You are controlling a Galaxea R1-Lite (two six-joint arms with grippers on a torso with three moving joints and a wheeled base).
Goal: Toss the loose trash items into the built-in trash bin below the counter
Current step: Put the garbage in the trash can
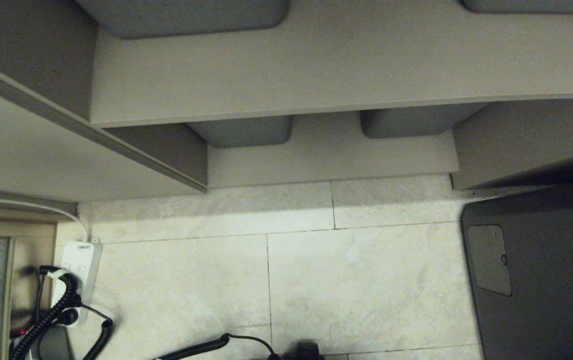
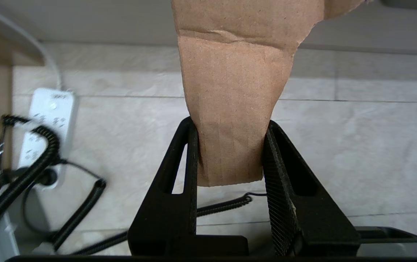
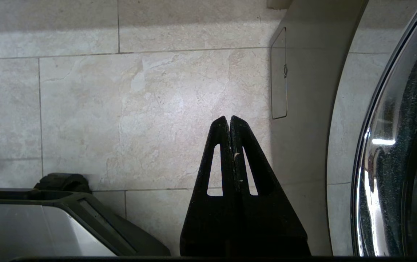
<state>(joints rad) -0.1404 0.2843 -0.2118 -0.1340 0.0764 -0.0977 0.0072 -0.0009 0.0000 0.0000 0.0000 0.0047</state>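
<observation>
Now | brown cardboard scrap clamped between left gripper fingers

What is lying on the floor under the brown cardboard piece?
Under the cardboard piece, held in the left tool, pale floor tiles and a coiled black cable show. The tiles directly behind it are covered.

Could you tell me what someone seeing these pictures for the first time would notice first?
Most striking is the torn brown cardboard piece clamped between the black fingers of the left gripper, hanging over the pale tiled floor. Beside it on the floor lies a white power strip with coiled black cables. The right gripper is shut and empty, next to a dark appliance with a shiny round door.
</observation>
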